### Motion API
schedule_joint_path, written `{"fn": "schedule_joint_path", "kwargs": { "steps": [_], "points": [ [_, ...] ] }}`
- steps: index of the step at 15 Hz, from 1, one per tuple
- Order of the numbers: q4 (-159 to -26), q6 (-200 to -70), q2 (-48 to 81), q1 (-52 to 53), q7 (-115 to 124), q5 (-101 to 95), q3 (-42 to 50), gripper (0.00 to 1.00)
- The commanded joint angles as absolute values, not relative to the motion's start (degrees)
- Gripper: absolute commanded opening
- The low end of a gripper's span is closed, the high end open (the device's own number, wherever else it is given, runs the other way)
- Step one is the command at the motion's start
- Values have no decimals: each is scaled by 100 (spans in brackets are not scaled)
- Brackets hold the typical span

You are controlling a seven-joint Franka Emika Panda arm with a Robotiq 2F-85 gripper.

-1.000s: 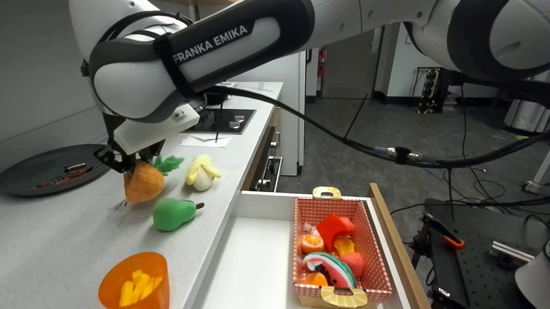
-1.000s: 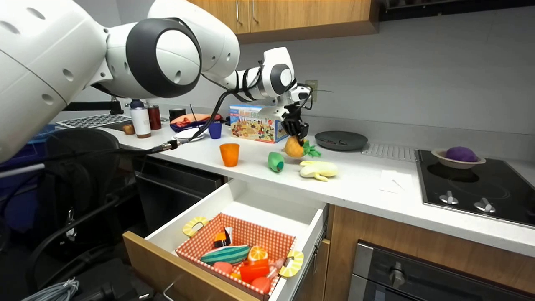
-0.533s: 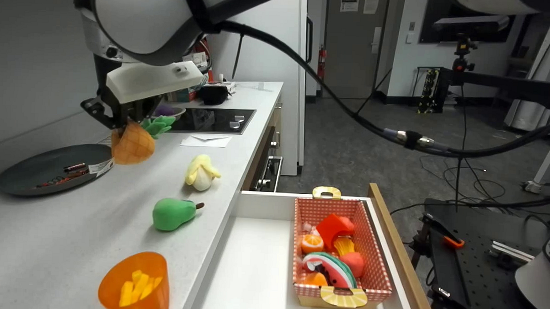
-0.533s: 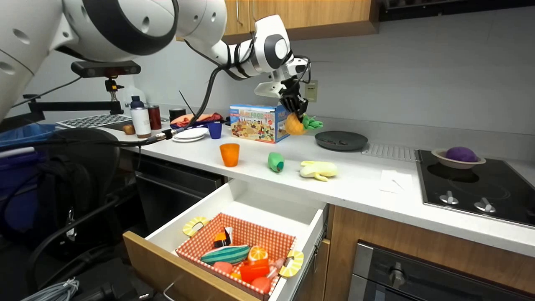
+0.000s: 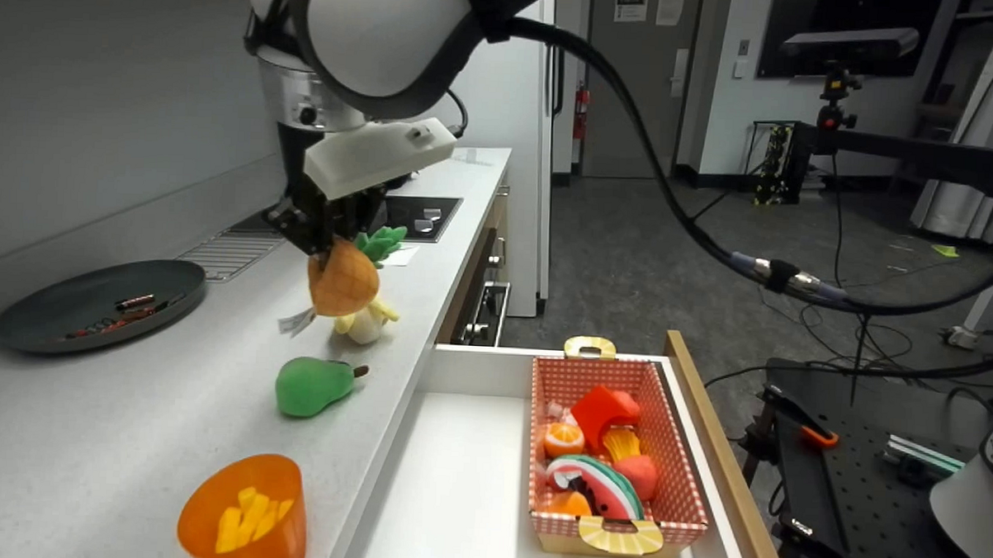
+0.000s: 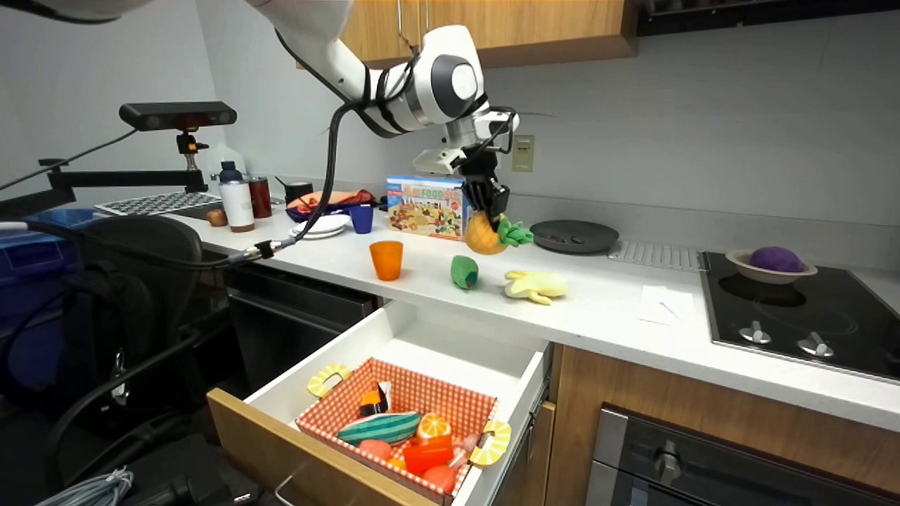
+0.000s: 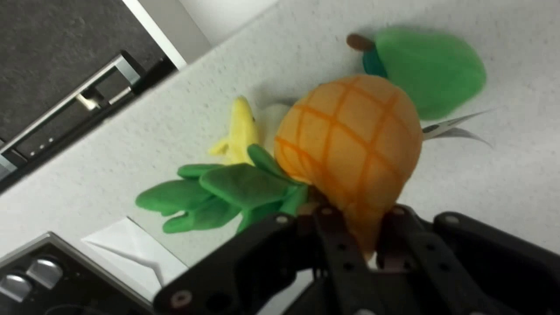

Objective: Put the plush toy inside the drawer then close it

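Plush toy (image 7: 350,135) nearer drawer (image 5: 456,476) vs prev. (still over ctr (image 5: 211,409)), fingers (image 7: 334,251) pinching its orange body.

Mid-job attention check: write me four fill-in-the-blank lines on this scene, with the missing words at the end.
The gripper is shut on a plush toy shaped like a ____.
The drawer is not closed but ____.
The box inside the drawer is checked red and ____.
The plush pear on the countertop is coloured ____.

Missing words: pineapple; open; white; green.
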State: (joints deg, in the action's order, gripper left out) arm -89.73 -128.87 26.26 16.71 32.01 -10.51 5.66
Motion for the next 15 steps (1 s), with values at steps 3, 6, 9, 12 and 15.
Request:
{"fn": "schedule_joint_path", "kwargs": {
  "steps": [3, 6, 9, 12, 15],
  "points": [
    [-11031, -12997, 1484, 1600, 3790, -1250, 471, 4],
    [-12015, -13009, 999, 1500, 4095, -1347, 436, 4],
    [-12920, -13046, 603, 1334, 4274, -1371, 338, 4],
    [-13491, -12973, 388, 1159, 4250, -1257, 221, 4],
    [-13779, -12943, 343, 1007, 4184, -1118, 109, 26]
  ]
}}
